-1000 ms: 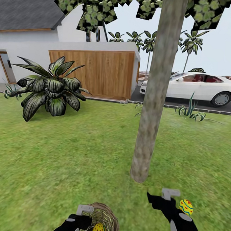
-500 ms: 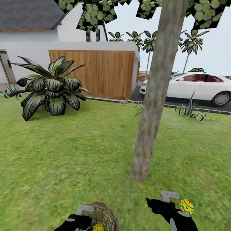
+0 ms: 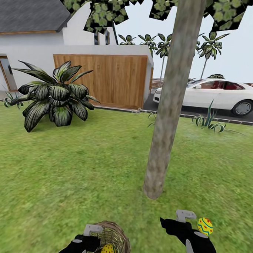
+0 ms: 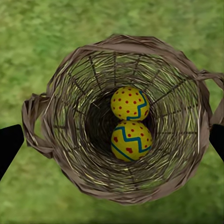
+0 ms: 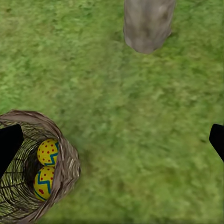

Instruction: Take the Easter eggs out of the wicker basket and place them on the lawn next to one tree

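Already one Easter egg [image 3: 204, 226] lay on the lawn [image 3: 83, 168] near the tree [image 3: 167, 117], just beside the right hand [image 3: 185, 215], whose fingers stood apart, while the left hand [image 3: 93, 229], likewise apart, hung over the wicker basket [image 4: 123, 186] holding two eggs [image 4: 129, 103].

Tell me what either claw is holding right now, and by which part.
Nothing. The left claw, over the round brown wicker basket, and the right claw, over green grass, both stand open with nothing between their fingers.
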Controlling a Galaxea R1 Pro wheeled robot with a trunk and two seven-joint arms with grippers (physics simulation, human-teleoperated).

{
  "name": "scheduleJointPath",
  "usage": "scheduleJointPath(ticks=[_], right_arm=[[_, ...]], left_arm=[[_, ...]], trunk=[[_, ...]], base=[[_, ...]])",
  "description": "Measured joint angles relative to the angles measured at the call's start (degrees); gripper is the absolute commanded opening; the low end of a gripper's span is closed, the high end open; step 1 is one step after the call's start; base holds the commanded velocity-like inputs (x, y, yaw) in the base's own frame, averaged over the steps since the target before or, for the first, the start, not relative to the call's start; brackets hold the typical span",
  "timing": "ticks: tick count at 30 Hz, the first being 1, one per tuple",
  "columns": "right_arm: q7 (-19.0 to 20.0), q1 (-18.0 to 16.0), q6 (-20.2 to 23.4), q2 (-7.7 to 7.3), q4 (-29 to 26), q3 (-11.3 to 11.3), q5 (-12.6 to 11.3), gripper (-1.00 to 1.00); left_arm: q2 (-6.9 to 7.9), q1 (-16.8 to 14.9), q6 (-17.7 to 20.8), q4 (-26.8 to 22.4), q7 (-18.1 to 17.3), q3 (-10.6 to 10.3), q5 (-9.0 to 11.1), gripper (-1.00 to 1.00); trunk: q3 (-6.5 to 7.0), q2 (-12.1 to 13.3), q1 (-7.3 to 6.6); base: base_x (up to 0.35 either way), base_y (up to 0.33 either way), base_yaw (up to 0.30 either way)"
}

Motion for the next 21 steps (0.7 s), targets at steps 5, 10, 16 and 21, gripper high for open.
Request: scheduleJointPath(ticks=[5, 10, 16, 21], right_arm=[[0.0, 0.0, 0.0, 0.0, 0.0, 0.0, 0.0, 1.0], [0.0, 0.0, 0.0, 0.0, 0.1, 0.0, 0.0, 1.0], [-0.1, 0.0, -0.1, 0.0, 0.3, 0.0, 0.0, 1.0], [-0.1, 0.0, -0.1, 0.0, 0.4, 0.0, 0.0, 1.0]], left_arm=[[0.0, 0.0, 0.0, 0.0, 0.0, 0.0, -0.1, 1.0], [0.0, 0.0, -0.1, 0.1, -0.1, 0.0, -0.2, 1.0], [0.0, 0.0, -0.1, 0.1, -0.2, -0.2, -0.3, 1.0], [0.0, 0.0, -0.2, 0.1, -0.2, -0.3, -0.3, 1.0]], trunk=[[-0.9, -2.0, 1.1], [-1.8, -4.0, 2.2], [-2.88, -6.4, 3.52], [-3.78, -8.4, 4.62]], base=[[0.0, 0.0, 0.0], [0.0, 0.0, 0.0], [0.0, 0.0, 0.0], [0.0, 0.0, 0.0]])
